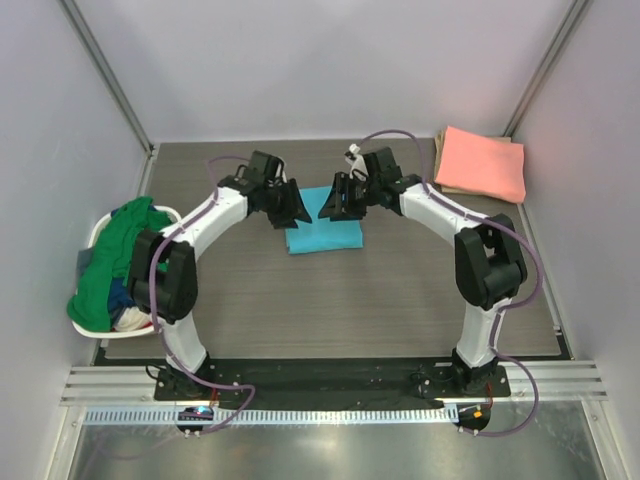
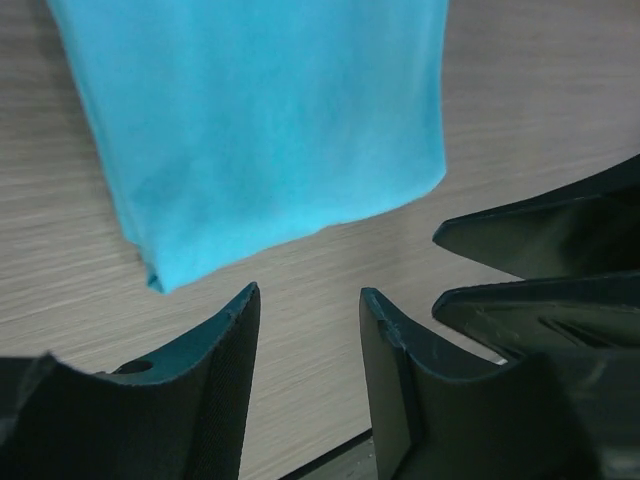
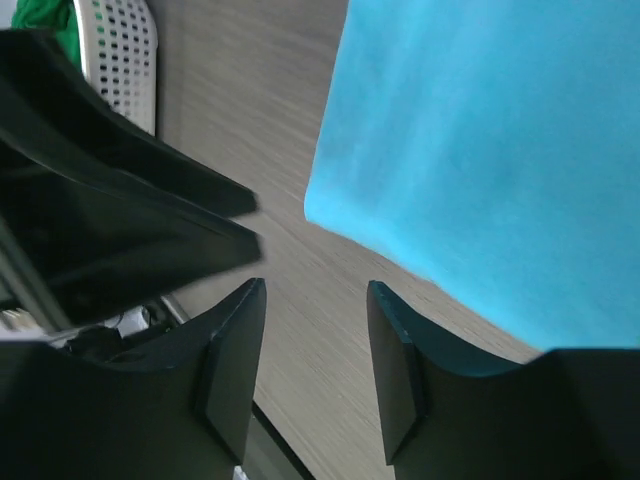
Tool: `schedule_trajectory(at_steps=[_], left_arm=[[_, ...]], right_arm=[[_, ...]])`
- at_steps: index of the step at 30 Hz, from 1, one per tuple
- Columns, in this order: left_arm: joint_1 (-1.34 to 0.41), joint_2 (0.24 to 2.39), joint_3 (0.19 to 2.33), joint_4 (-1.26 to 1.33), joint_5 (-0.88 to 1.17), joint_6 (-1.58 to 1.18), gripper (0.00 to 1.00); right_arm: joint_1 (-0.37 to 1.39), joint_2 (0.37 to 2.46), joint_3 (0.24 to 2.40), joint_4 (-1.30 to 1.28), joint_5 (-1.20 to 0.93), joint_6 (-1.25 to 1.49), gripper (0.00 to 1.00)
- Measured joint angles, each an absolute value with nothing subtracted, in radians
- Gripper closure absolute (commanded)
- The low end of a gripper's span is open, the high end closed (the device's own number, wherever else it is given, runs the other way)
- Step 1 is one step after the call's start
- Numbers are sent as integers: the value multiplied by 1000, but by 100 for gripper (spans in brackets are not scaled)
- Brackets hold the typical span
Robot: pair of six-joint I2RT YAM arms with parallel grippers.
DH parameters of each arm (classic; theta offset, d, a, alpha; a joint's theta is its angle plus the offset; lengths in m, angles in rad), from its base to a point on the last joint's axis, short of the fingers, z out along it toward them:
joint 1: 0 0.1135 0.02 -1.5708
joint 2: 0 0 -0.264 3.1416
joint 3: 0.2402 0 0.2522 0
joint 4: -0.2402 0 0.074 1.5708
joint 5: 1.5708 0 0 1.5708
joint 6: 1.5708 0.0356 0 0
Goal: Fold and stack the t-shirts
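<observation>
A sky-blue t-shirt [image 1: 325, 233] lies folded into a small rectangle in the middle of the table. Both grippers hover by its near edge. My left gripper [image 1: 293, 212] is open by the near-left corner, and bare wood shows between its fingers [image 2: 310, 295]. My right gripper [image 1: 335, 205] is open by the near edge, with only table between its fingers [image 3: 315, 290]. The blue shirt [image 2: 270, 130] fills the top of the left wrist view and the upper right of the right wrist view [image 3: 490, 150]. A salmon-pink t-shirt [image 1: 482, 163] lies folded at the back right.
A white plastic basket [image 1: 100, 232] at the table's left edge holds a heap of green [image 1: 125, 255] and navy cloth. Grey walls and metal posts close in the table on three sides. A tan cloth edge shows under the pink shirt.
</observation>
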State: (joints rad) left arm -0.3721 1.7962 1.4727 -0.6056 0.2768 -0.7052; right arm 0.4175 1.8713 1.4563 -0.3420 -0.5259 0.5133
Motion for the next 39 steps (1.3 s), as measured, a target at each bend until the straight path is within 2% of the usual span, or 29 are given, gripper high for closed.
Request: schedule_trajectory(at_steps=[5,11,16,20,21,23,24,25,29,31,34,39], left_arm=[[-409,1848,1319,-466,318,-756,58],[-387,1989,1307,-396,352,-756,62],[-377,2015,1351,-422,358,-679,67],[-379,2018,1367,-460,346,-609,67],[-379,2015,1368,-469,344,-591,63],[-379,2000,1366,-499,327,-563,58],[-379,1987,1362,-522,312,-549,51],[-379,1972,1360,-549,299,-537,49],[-377,1889,1362,-650,261,-508,46],[-377,1831,1377,-699,252,-503,45],[-377,1731,1386,-744,237,-493,45],[-377,1508,1322,-799,180,-479,45]], right_arm=[[417,1953,1396,-246,-586,513,59],[329,2022,1234,-173,-598,524,62],[322,1963,1114,-72,-603,537,66],[331,1900,1008,-17,-598,556,67],[333,1879,985,-16,-593,556,66],[336,1834,958,-54,-571,554,55],[339,1812,954,-81,-560,550,50],[340,1787,954,-111,-544,542,41],[339,1680,976,-226,-475,510,27],[332,1637,1006,-253,-441,501,22],[303,1621,1058,-264,-413,494,22],[225,1711,1137,-271,-390,483,22]])
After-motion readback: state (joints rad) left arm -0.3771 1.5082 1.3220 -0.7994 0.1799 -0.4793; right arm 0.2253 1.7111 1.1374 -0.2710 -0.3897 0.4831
